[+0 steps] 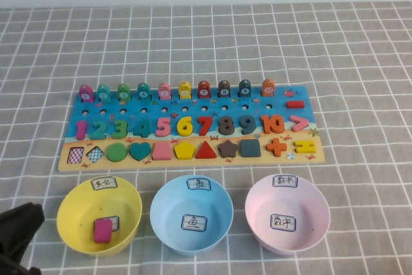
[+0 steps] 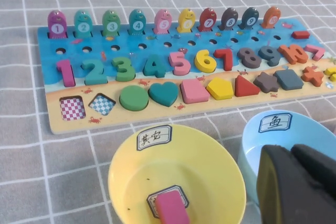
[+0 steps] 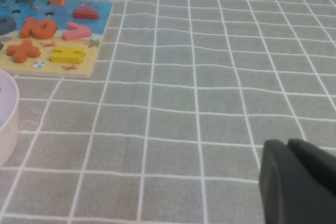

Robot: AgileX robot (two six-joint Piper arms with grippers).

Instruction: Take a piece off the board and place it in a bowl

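Observation:
The magenta-pink piece (image 1: pixel 103 230) lies flat in the bottom of the yellow bowl (image 1: pixel 67 201), partly on the bowl's inner label. It also shows in the left wrist view (image 2: pixel 171 208), inside the yellow bowl (image 2: pixel 122 167). The board (image 1: pixel 193 161) lies behind the bowls, with two checkered slots bare at its left end. My left gripper (image 1: pixel 16 230) sits at the near left table edge, just left of the yellow bowl, shut and empty (image 2: pixel 290 150). My right gripper (image 3: pixel 287 144) is shut and empty over bare cloth, right of the board, outside the high view.
A light blue bowl (image 1: pixel 161 198) and a pale pink bowl (image 1: pixel 257 199) stand in a row right of the yellow bowl. A grey checked cloth (image 1: pixel 360 62) covers the table. The pink bowl's edge (image 3: pixel 6 119) and the board's corner (image 3: pixel 31 61) show in the right wrist view.

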